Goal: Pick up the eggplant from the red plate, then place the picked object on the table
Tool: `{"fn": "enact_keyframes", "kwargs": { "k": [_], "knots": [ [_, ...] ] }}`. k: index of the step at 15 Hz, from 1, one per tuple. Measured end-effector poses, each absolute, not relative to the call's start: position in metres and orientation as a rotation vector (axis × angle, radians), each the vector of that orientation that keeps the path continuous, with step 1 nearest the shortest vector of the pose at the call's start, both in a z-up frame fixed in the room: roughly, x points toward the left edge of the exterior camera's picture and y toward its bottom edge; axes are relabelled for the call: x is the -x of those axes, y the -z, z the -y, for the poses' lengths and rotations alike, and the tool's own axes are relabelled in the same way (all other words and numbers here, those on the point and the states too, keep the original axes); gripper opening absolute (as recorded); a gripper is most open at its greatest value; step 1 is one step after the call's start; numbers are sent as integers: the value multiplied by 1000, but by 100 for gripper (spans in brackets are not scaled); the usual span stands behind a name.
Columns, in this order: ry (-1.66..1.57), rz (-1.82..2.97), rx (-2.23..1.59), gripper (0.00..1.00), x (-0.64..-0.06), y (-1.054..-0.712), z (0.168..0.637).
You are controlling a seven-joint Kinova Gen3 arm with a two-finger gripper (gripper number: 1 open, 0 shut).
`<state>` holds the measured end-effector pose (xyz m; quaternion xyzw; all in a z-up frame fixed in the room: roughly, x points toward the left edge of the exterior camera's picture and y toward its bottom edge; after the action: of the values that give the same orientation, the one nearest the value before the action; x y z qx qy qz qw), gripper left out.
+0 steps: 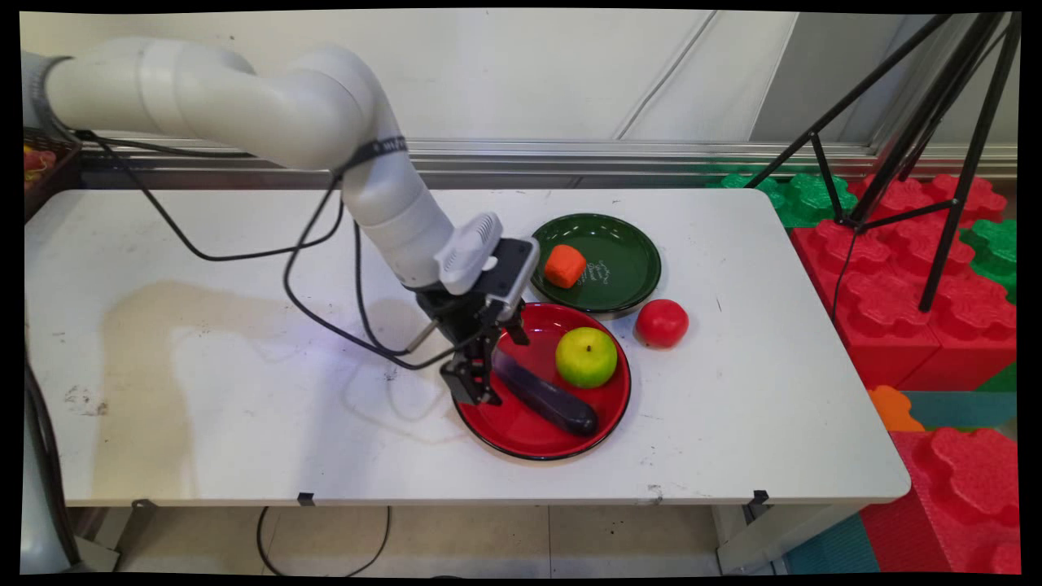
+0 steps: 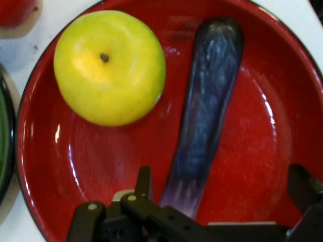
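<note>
The eggplant [image 1: 544,396] lies flat in the red plate [image 1: 606,407], its thin end pointing at the gripper [image 1: 480,382] and its thick end toward the plate's near rim. The gripper hangs low over the plate's left edge, tilted along the eggplant. Its fingers [image 2: 144,182] stand apart, one on each side of the thin end, and do not look pressed against it; judged from that, the eggplant rests on the plate alone. A green apple [image 1: 586,356] sits in the same plate, just beside the eggplant's middle. Beyond the red plate a green plate [image 1: 631,268] holds an orange block [image 1: 564,265]. A tomato [image 1: 661,323] stands on the table [image 1: 244,407], just right of the red plate.
</note>
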<state>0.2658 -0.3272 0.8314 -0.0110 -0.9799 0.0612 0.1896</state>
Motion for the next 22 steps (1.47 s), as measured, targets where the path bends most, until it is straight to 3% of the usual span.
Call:
{"fn": "enact_keyframes", "kwargs": {
  "k": [5,11,12,22],
  "knots": [
    [-163,2756,50,100,-253,-801,343],
    [-161,2751,66,100,-248,-790,351],
    [-160,2752,72,0,-249,-789,351],
    [-150,2734,112,0,-254,-802,348]
  ]
}}
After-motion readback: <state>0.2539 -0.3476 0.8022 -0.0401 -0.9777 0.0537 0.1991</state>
